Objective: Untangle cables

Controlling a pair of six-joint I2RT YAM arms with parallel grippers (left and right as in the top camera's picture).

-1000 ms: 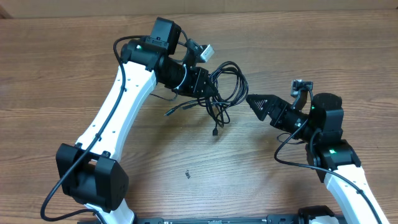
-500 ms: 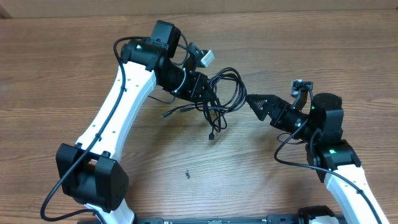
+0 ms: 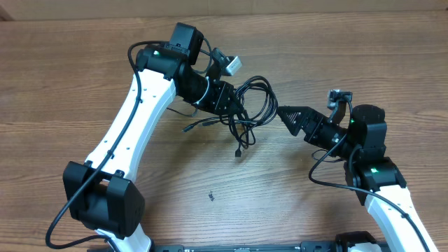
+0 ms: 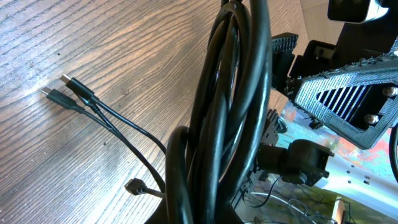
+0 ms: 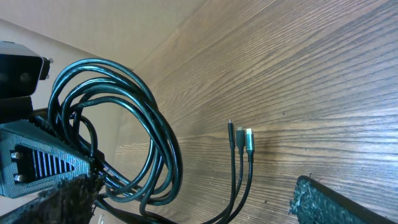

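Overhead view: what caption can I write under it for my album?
Left gripper grips a looped bundle of black cables over the wooden table; the open right gripper sits close beside.

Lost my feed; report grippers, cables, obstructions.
Left gripper shut on looped bundle of thin black cables. Right gripper open, close beside the loops. Nothing blocking seen.

between the wide-set fingers point(image 5: 329, 202) of my right gripper point(image 3: 283, 111) the way is free: bare table point(image 5: 311, 74), with only three plug ends point(image 5: 241, 138) lying flat ahead. off the finger on my wrist view's left, the looped cables point(image 5: 130, 124) stand up as a barrier, and my left gripper point(image 3: 236, 103), clamped on them, blocks the far side. off the other finger, wood lies open.
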